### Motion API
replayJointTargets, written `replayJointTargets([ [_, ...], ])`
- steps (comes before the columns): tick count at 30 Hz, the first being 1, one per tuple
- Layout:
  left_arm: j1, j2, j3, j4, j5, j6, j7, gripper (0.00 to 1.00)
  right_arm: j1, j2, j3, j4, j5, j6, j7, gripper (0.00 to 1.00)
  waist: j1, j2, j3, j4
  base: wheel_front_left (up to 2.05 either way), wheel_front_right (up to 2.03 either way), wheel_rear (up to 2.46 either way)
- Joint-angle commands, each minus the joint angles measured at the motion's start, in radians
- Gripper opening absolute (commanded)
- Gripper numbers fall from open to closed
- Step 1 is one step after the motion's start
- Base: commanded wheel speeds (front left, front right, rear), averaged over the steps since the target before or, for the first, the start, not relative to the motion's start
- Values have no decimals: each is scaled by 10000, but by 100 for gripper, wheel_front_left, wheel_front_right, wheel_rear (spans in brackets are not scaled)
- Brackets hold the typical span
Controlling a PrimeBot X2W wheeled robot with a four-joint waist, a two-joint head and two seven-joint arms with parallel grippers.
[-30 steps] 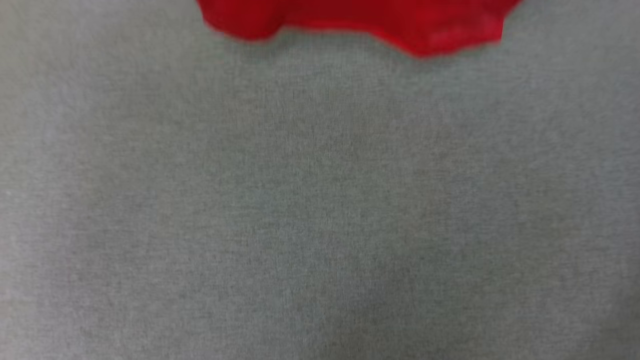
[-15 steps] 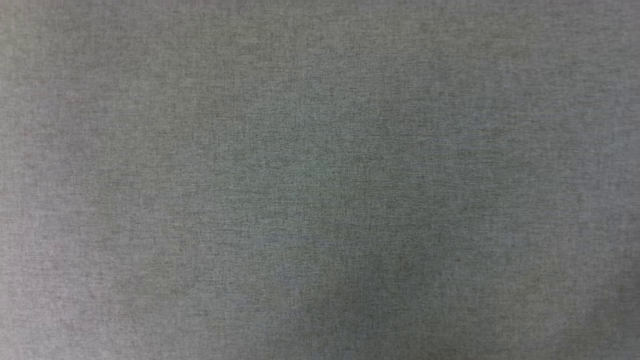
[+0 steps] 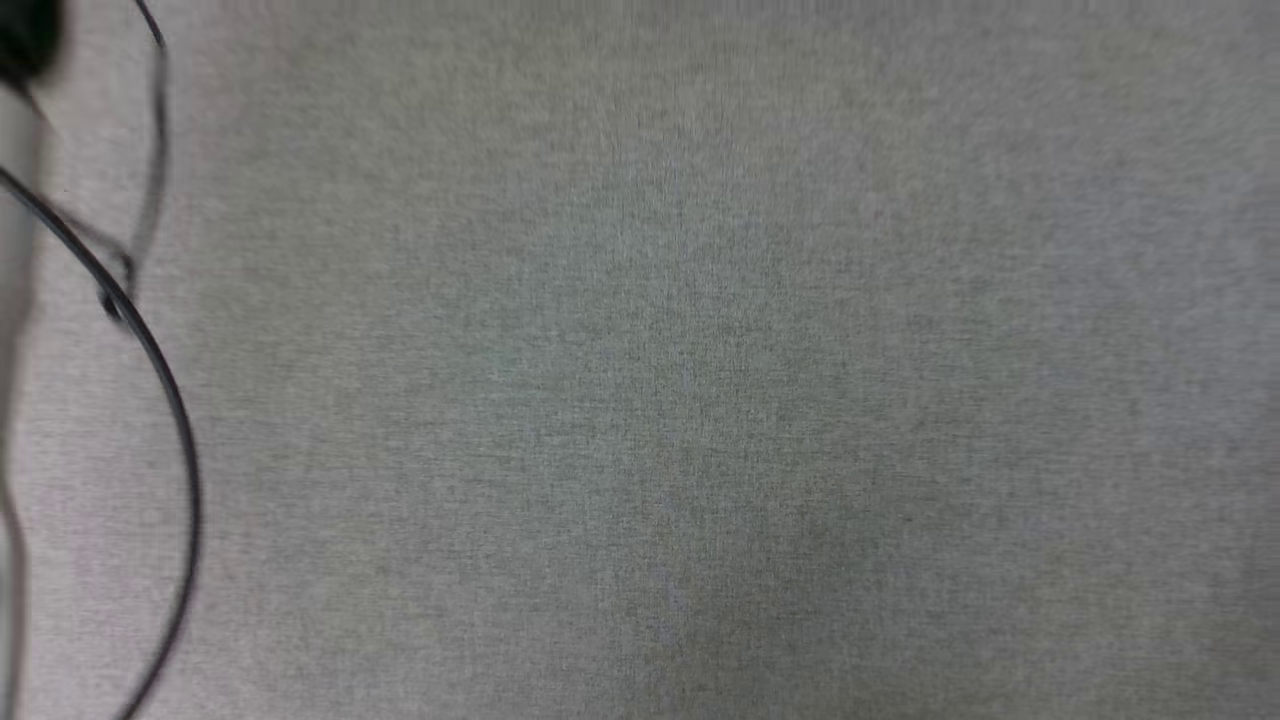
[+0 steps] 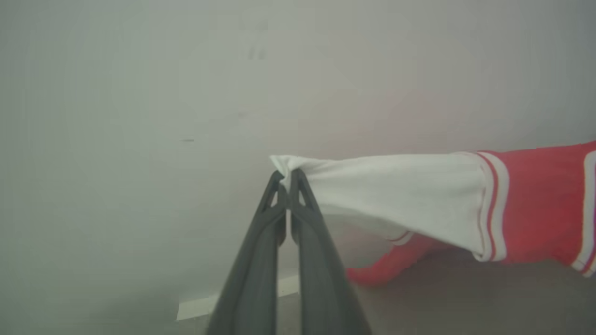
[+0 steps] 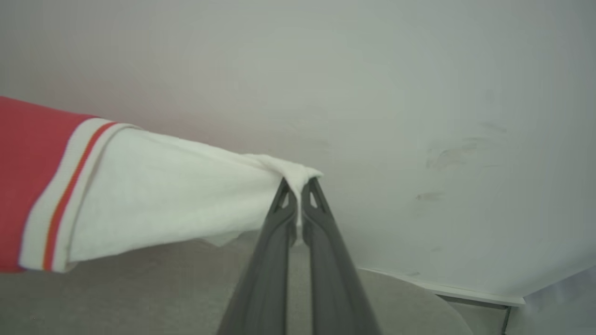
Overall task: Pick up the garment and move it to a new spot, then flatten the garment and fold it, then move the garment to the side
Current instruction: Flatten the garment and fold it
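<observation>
Our left fingers [image 4: 260,251] are pressed together on the tip of one white sleeve [image 4: 396,195] of the jersey [image 4: 535,204], and a small tuft of cloth pokes out above the tips. From that pinch the sleeve runs taut to the right of the left wrist view, past red-and-white striped trim [image 4: 493,204] and into the red body, which is held up above the table [image 4: 465,302]. Lower down, a red fold [image 4: 386,270] sags toward the grey table; we cannot tell whether it touches.

Our right fingers [image 5: 272,260] are likewise closed on the tip of the other white sleeve [image 5: 177,200]. It stretches leftward in the right wrist view to its own striped trim [image 5: 65,195] and the red body at the edge. This sleeve hangs clear of the table, whose rounded edge [image 5: 419,298] shows at the lower right, with a pale, scuffed wall [image 5: 419,93] behind.

In the head view we look down on the grey, cloth-textured table top [image 3: 700,400]. A thin black cable [image 3: 185,440] curves along its left side, beside a blurred pale shape [image 3: 15,200] that we cannot identify.
</observation>
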Motion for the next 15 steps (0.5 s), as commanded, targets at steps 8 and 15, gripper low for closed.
replayJointTargets([
  [8, 3419, 169, -579, -194, -823, 16, -189, 0, 2918, -306, 570, 491, 1018, -20, 228, 0, -1, 0, -1927, 101, 0, 0, 0],
  [15, 5898, 444, -593, -268, -1634, 18, 253, 0, 5253, -429, 1067, 83, 2233, -23, 1184, 0, -1, 0, -3237, -17, 0, 0, 0],
])
